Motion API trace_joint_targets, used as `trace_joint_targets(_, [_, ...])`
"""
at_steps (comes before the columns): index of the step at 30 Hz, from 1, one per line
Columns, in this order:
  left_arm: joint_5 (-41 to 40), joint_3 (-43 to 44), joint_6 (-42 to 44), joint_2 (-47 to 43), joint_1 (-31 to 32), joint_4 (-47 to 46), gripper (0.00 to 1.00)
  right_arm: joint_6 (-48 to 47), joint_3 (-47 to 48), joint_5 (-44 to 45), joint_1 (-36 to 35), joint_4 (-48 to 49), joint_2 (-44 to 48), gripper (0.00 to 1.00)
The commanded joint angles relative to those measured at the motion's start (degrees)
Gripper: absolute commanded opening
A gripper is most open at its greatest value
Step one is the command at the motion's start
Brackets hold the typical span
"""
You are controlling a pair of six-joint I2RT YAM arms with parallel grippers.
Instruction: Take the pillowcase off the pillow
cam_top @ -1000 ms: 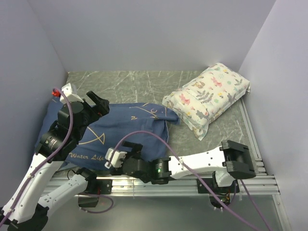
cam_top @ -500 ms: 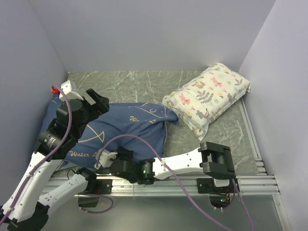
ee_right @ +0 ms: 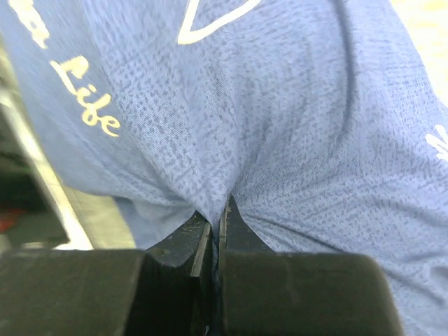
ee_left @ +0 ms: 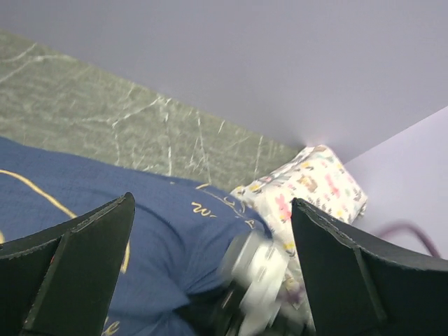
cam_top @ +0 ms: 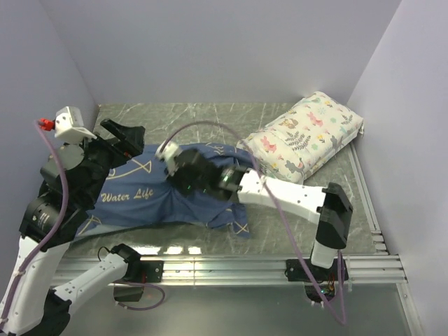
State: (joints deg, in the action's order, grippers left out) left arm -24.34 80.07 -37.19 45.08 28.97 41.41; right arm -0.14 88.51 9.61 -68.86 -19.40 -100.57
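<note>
The navy pillowcase [cam_top: 136,203] with gold lettering lies limp across the left half of the table and also shows in the left wrist view [ee_left: 140,210]. My right gripper [cam_top: 183,183] reaches over its middle. In the right wrist view it [ee_right: 220,206] is shut on a pinched ridge of the pillowcase [ee_right: 280,105], with cloth bunched between the jaws. My left gripper [cam_top: 126,140] hangs open above the cloth's far left part, and in its wrist view [ee_left: 211,203] nothing lies between the fingers. The pillow is at the back right.
The white pillow printed with flowers and leaves [cam_top: 301,143] lies at the back right, touching the pillowcase's far corner [ee_left: 308,182]. Purple walls close in the left, back and right. A metal rail [cam_top: 266,262] runs along the near edge. A purple cable [cam_top: 210,126] arcs over the right arm.
My right gripper shut on the pillowcase at the near edge, then swung up and toward the back, pulling cloth with it. The left arm drew back to the left, still open.
</note>
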Motion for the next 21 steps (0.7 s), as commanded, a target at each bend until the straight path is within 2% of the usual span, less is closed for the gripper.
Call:
trace_joint_targets(1, [0.6,2.9,1.9,-0.2,0.1,-1.5,0.99,11.7,5.9,-21.7,7.8,-1.3,5.8,0.00])
trace_joint_targets(3, [1.0,3.0,1.9,-0.2,0.1,-1.6,0.99,15.8,9.0,-26.5,10.3,-1.4,5.4,0.00])
trace_joint_targets(4, [1.1,3.0,1.9,-0.3,0.1,-1.8,0.99,17.4,11.1,-33.2,13.5,-0.6,5.1,0.00])
trace_joint_targets(6, [1.4,3.0,1.9,-0.3,0.1,-1.9,0.99,23.4,12.6,-39.8,16.5,1.5,3.9,0.00])
trace_joint_targets(7, [1.6,2.9,1.9,-0.2,0.1,-1.9,0.99,26.0,12.8,-46.8,18.0,5.8,3.5,0.00])
trace_joint_targets(8, [1.7,3.0,2.0,-0.2,0.1,-1.9,0.99,32.6,12.5,-50.6,20.8,9.2,3.1,0.00])
trace_joint_targets(9, [1.7,3.0,2.0,-0.1,0.1,-1.8,0.99,36.6,11.9,-53.3,22.1,17.1,2.8,0.00])
trace_joint_targets(10, [1.7,2.8,2.2,0.2,0.2,-1.6,0.99,44.8,10.7,-57.9,23.1,21.5,2.2,0.00])
trace_joint_targets(13, [1.3,2.3,2.2,0.6,0.2,-1.1,0.99,55.7,11.8,-61.5,27.0,34.2,-0.3,0.00])
trace_joint_targets(16, [0.6,-0.7,0.7,0.8,0.1,-0.7,0.99,72.8,12.6,-62.4,31.1,45.2,-7.0,0.00])
trace_joint_targets(18, [0.2,-2.6,-0.7,0.8,0.1,-0.2,0.99,80.3,11.9,-62.8,33.7,52.0,-10.2,0.00])
trace_joint_targets(19, [-1.1,-4.9,-2.3,0.5,0.2,0.0,0.99,86.1,11.1,-62.8,34.1,58.4,-13.0,0.00])
trace_joint_targets(21, [-2.8,-7.4,-4.5,0.3,0.1,0.2,0.99,88.9,10.4,-62.3,35.1,61.7,-15.3,0.00])
